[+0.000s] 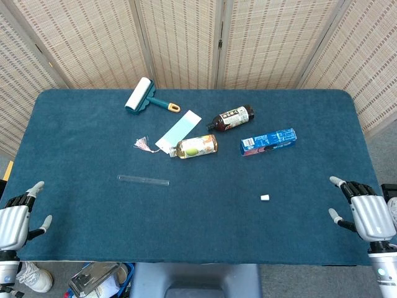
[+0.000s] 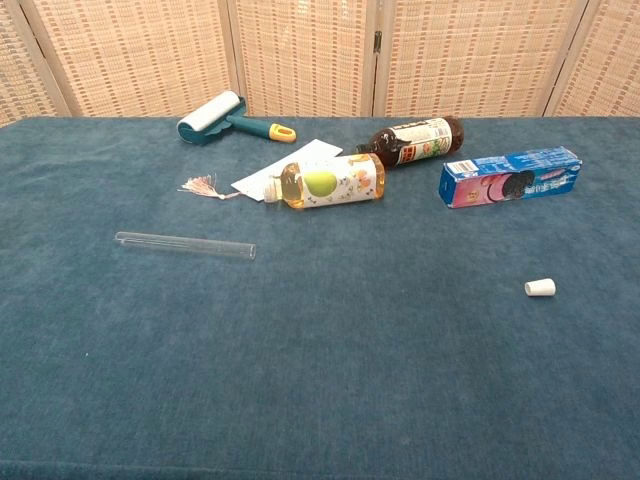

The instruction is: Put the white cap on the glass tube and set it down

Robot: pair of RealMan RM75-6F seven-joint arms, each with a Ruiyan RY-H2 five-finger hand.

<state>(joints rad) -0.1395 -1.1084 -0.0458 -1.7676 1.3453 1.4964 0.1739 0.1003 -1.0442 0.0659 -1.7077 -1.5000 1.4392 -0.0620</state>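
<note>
My counter (image 1: 74, 124) is covered in dark teal cloth and fills most of the head view. Left of centre lies the glass tube (image 1: 143, 180), flat and nearly level. The white cap (image 1: 265, 198) sits well apart from it, lower right of centre. Toward the upper middle, a lint roller (image 1: 141, 96) rests near the far edge. Below it a pale blue card (image 1: 178, 131) with a pink tassel (image 1: 142, 146) touches a yellow juice bottle (image 1: 196, 147) lying on its side. A dark bottle (image 1: 231, 118) and a blue cookie box (image 1: 268, 141) lie to the right.
</note>
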